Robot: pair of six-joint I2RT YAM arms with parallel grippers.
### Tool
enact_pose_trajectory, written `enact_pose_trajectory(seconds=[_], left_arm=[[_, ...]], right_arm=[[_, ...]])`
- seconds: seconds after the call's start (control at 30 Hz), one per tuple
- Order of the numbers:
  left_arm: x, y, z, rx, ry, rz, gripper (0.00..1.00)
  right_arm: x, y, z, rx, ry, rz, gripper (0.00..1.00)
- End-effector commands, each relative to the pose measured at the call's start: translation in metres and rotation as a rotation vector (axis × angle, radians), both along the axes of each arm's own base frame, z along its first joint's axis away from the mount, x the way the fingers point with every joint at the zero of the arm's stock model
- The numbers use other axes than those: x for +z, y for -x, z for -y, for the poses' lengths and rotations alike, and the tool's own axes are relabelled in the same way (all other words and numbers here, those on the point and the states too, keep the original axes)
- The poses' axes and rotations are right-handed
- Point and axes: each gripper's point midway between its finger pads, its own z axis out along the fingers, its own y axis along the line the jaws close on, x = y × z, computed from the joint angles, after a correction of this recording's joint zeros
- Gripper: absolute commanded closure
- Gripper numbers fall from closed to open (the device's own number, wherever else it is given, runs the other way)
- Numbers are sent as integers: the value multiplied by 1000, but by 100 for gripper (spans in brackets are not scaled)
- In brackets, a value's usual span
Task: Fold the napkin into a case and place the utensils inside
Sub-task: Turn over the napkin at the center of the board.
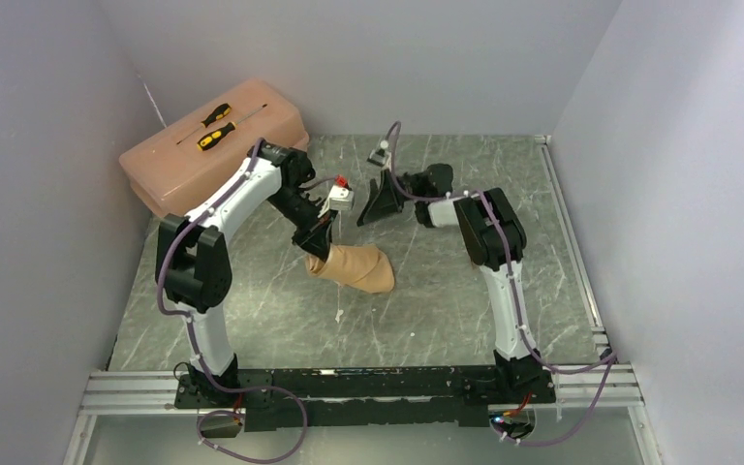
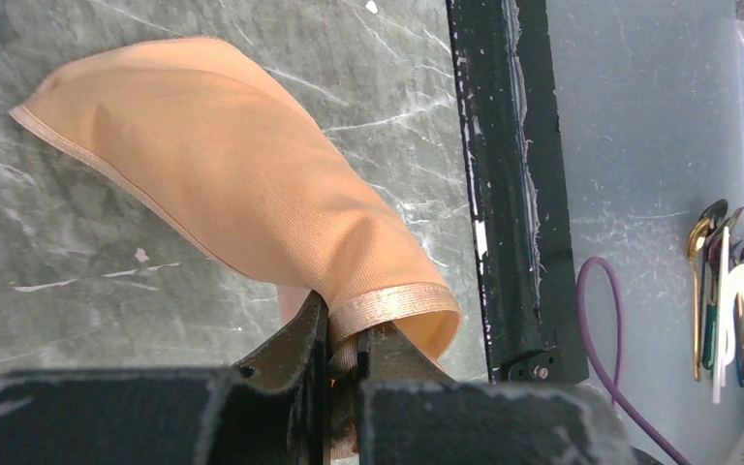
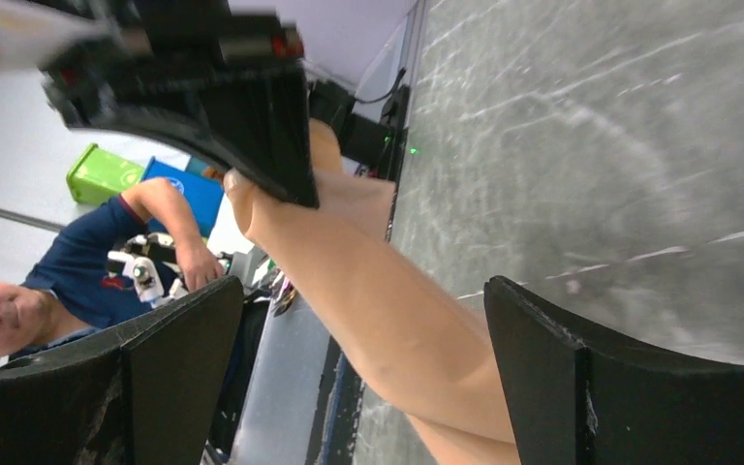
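The peach-tan napkin (image 1: 356, 267) is a folded, tube-like bundle on the marble table, lifted at its left end. My left gripper (image 1: 318, 252) is shut on that end. In the left wrist view its jaws (image 2: 349, 354) pinch the hemmed edge of the napkin (image 2: 223, 165). My right gripper (image 1: 373, 208) is open and empty, just behind the napkin and apart from it. In the right wrist view (image 3: 363, 378) the napkin (image 3: 387, 320) shows between the spread fingers without touching them. No utensils show on the table. A golden spoon-like piece (image 2: 697, 281) hangs among coloured handles beyond the front rail.
A pink plastic toolbox (image 1: 184, 160) stands at the back left with two yellow-and-black screwdrivers (image 1: 215, 128) on its lid. White walls close in the left, back and right. The black rail (image 1: 368, 383) holding the arm bases runs along the front edge. A small white speck (image 1: 337, 316) lies in front of the napkin.
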Motion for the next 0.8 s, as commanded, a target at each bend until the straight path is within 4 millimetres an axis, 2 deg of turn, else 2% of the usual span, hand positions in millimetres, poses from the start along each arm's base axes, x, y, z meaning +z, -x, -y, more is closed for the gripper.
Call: enact_pose_trajectory(seconds=[0.0,0.1,0.13,0.2,0.27,0.33,0.37,0.4,0.43,0.47,0.53,0.6,0.67,0.7,0.73,0.77], left_arm=[[14,28,2,16,55,-189,97],[14,29,3,31,53,-211,97],[13,28,2,41,50,-211,97],[11,29,0,52,39,-211,97],[6,28,-2,64,18,-216,97],[4,23,-2,83,-4,-216,97],[5,20,-1,88,-7,-220,97],[7,18,0,94,-13,-225,97],[8,17,1,97,-21,-225,97],[8,15,0,101,-26,-223,97],[6,12,0,112,-36,-209,97],[2,11,-1,122,-48,-213,97],[-5,10,-1,136,-61,-231,97],[-9,9,0,143,-66,-245,97],[-14,9,0,150,-70,-263,97],[-17,8,0,159,-73,-280,97]], right_arm=[[28,-50,9,-38,-46,179,0],[38,-89,7,-38,-15,217,0],[58,-104,7,-50,-32,287,0],[60,-124,11,-76,-50,273,0],[74,-148,19,-155,-109,264,0],[104,-194,24,-348,-174,233,0],[121,-228,25,-520,-152,254,0],[122,-263,30,-724,-19,345,0],[132,-279,37,-846,62,462,0],[151,-290,44,-930,50,489,0],[175,-319,73,-1142,92,552,0],[184,-328,90,-1315,310,735,0],[195,-323,100,-1428,500,976,0],[196,-318,106,-1457,537,1042,0],[198,-313,112,-1493,478,1021,0],[165,-305,115,-1463,378,878,0]])
